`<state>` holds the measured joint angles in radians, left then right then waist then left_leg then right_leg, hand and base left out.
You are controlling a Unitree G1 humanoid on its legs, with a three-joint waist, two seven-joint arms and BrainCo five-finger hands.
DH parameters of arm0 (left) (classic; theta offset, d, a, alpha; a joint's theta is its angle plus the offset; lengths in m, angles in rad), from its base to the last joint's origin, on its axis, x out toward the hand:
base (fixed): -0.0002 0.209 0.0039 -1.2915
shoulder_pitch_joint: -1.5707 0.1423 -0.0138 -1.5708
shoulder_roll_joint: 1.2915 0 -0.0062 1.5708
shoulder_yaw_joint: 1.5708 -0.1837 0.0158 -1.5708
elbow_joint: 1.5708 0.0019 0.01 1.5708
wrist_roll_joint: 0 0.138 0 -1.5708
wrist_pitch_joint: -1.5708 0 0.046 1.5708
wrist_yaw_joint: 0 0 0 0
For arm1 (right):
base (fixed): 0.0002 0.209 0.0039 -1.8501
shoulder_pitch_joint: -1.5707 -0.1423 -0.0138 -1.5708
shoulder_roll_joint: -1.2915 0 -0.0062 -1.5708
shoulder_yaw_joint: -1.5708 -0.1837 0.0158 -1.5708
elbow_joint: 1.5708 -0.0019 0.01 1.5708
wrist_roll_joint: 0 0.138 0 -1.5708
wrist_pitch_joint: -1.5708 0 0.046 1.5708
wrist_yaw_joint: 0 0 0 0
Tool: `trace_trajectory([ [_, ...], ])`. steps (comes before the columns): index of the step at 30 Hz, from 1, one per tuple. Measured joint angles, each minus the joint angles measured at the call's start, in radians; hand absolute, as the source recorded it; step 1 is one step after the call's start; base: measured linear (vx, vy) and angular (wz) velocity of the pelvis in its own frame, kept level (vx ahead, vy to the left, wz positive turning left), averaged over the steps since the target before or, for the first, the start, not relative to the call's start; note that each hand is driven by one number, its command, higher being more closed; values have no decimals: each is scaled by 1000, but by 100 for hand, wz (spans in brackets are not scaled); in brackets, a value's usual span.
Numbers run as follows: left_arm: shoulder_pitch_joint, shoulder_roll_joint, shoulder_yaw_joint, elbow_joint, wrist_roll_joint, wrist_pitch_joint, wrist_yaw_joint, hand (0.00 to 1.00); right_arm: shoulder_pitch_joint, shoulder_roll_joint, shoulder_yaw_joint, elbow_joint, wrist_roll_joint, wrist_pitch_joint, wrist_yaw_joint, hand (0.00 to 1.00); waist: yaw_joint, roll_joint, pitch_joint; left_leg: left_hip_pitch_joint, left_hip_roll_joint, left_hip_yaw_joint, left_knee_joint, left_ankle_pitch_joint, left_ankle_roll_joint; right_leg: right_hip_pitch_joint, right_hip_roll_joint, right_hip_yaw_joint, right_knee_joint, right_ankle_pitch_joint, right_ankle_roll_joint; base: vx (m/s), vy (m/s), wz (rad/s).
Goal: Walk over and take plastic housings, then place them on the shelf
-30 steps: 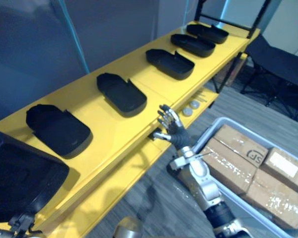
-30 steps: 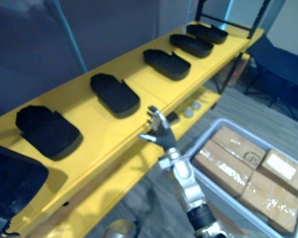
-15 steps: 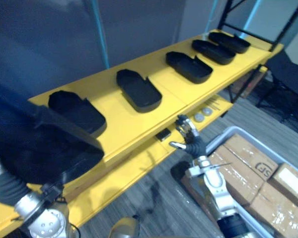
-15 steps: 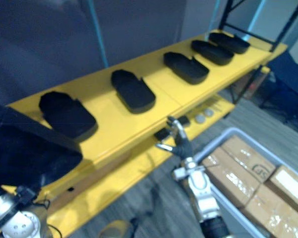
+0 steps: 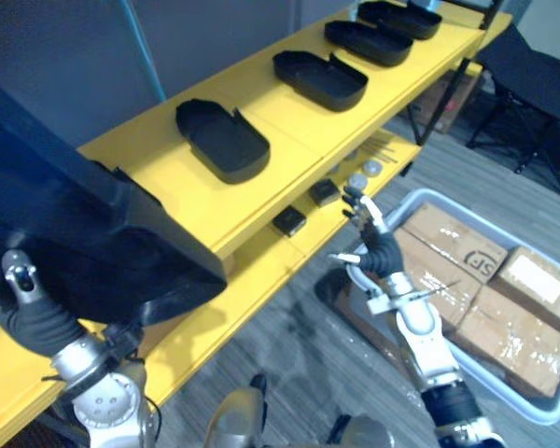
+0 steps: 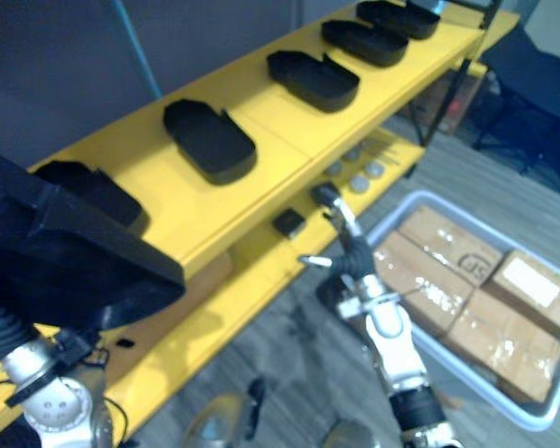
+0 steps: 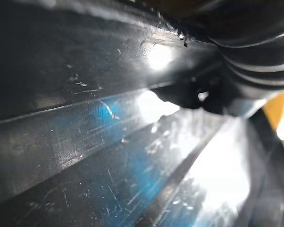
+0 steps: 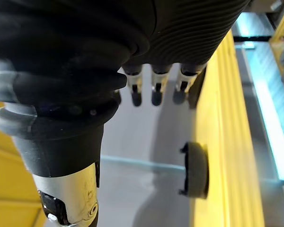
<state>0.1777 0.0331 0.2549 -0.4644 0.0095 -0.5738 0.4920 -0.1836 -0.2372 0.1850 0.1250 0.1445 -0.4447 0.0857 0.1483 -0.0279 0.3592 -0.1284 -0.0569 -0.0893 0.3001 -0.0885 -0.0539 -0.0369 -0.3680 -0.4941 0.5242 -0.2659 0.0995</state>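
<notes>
A large black plastic housing [image 5: 75, 233] hangs close in front of me at the left, over the left end of the yellow shelf [image 5: 289, 140]. My left hand [image 5: 26, 308] is under it, fingers hidden; the left wrist view has the housing's scratched black surface [image 7: 109, 142] right against it. Several more black housings lie in a row on the shelf top, among them one [image 5: 222, 140] in the middle, one [image 5: 320, 78] further along and one [image 6: 89, 191] half hidden by the carried one. My right hand [image 5: 369, 245] is open in front of the lower shelf, holding nothing.
Small black blocks [image 5: 288, 220] and round discs [image 5: 357, 179] lie on the lower shelf [image 5: 252, 275]. A grey tote [image 5: 532, 411] with cardboard boxes [image 5: 453, 238] stands on the floor at the right. A dark chair [image 5: 541, 103] is at the far right.
The whole view has shifted. The carried housing now is closer in and covers more of the shelf's left end. My right hand, still open, is now below the shelf edge, by the tote.
</notes>
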Motion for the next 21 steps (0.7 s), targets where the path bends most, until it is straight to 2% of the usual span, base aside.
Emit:
trace_trajectory([
  [6, -18, 0, -1, 30, 1, 5, 9, 100, -9, 22, -4, 40, 0, -7, -24, 0, -1, 10, 71, -78, -25, -5, 136, -44, 3, -38, -57, -13, 129, -62, 2, -59, 16, 20],
  [11, 15, 0, 15, 48, 5, 9, 22, 100, -10, 51, -24, 40, 10, -40, -36, 0, 2, 11, 71, -83, -25, 23, 164, -65, 11, -19, -74, -22, 146, -85, 16, -18, 14, 9],
  [14, 15, 1, 53, 45, 7, 7, 22, 100, -27, 51, -49, 38, 25, -44, -37, 0, 5, 10, 53, -79, -20, 37, 169, -83, 28, 27, -71, -56, 105, -87, 42, 51, 34, 27],
  [16, 5, 10, 84, 43, 5, 7, -1, 100, -38, 48, -63, 38, 38, -43, -54, 0, 7, 0, 20, -44, -16, 45, 142, -103, 51, 96, -50, -86, 48, -42, 74, 178, 55, 25],
  [17, 1, 17, 85, 44, 3, 6, -4, 100, -40, 48, -65, 37, 37, -43, -62, 0, 9, -5, 10, -32, -18, 48, 139, -107, 55, 89, -58, -74, 81, -24, 58, 229, 55, 22],
  [18, -14, 38, 83, 43, 11, 8, -6, 100, -40, 48, -71, 23, 37, -43, -67, 0, 10, -12, -4, -7, -21, 45, 134, -109, 60, 64, -78, -40, 170, 22, 8, 282, 84, 12],
  [19, -22, 72, 84, 33, 27, 10, -5, 100, -41, 49, -75, 5, 37, -43, -65, 0, 11, -24, -20, 30, -22, 39, 106, -110, 61, 29, -87, 24, 244, 81, -17, 227, 96, 11],
  [20, -24, 91, 84, 27, 38, 11, -6, 100, -42, 48, -81, -2, 37, -45, -64, 0, 10, -28, -29, 52, -21, 32, 87, -109, 62, 13, -87, 59, 278, 121, -21, 260, 48, 9],
  [21, -33, 116, 81, 14, 42, 17, -8, 100, -46, 48, -103, -2, 39, -54, -62, 0, 1, -26, -39, 87, -14, 16, 59, -109, 64, -17, -83, 102, 338, 204, -44, 232, -29, 14],
])
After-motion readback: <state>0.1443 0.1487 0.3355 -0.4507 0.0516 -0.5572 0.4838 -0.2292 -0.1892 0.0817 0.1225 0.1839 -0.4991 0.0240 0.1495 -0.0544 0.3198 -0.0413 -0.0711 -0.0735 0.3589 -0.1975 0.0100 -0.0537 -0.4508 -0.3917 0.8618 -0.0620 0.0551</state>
